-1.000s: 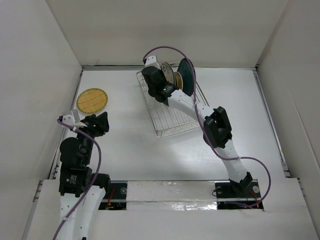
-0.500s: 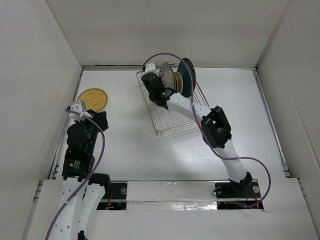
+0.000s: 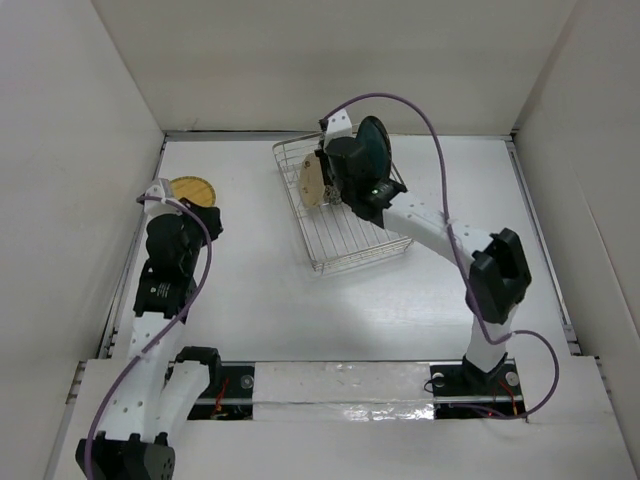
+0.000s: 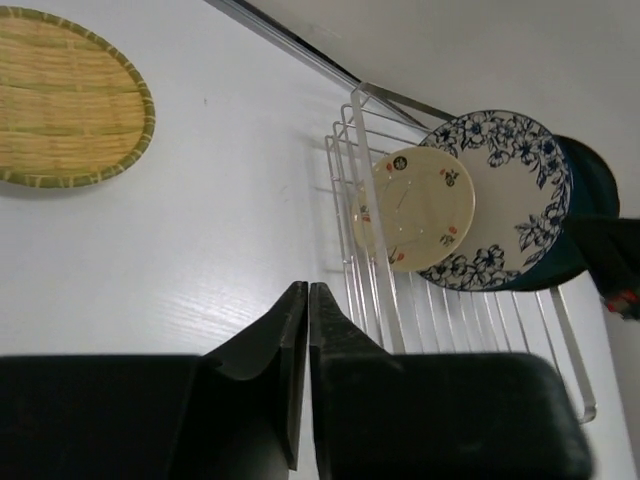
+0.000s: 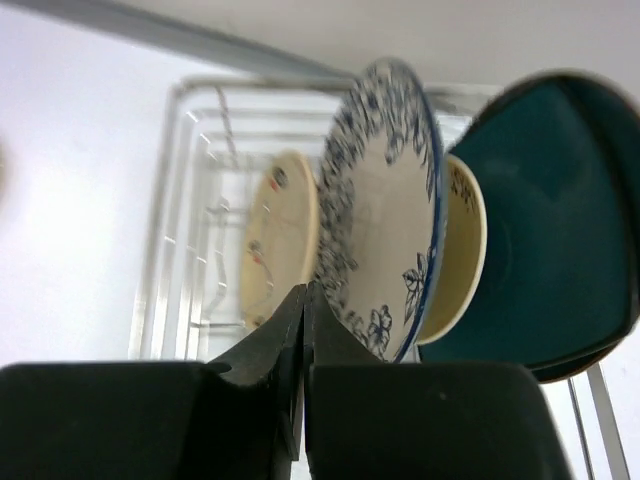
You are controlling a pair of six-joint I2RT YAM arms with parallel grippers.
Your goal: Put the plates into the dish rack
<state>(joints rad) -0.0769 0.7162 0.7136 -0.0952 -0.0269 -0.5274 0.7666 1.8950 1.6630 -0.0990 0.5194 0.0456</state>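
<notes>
The dish rack (image 3: 350,245) sits at the middle back of the table. Standing in it are a cream speckled plate (image 3: 313,182), a white plate with blue pattern (image 5: 385,200), a pale yellowish plate (image 5: 462,250) and a dark teal plate (image 3: 372,150). My right gripper (image 3: 330,188) hovers over the rack, shut and empty, its tips (image 5: 305,290) just in front of the patterned plate's lower rim. The yellow woven plate (image 3: 190,188) lies flat at the back left. My left gripper (image 3: 203,222) is just beside it, shut on nothing, above the bare table (image 4: 200,260).
White walls close in the table on the left, back and right. A metal rail (image 4: 290,45) runs along the back edge behind the rack (image 4: 450,320). The right arm's purple cable (image 3: 440,150) arcs over the rack's right side.
The right arm rose a little and turned over the plates, leaving the cream speckled plate standing in the rack. The left arm reached towards the woven plate and its jaws closed.
</notes>
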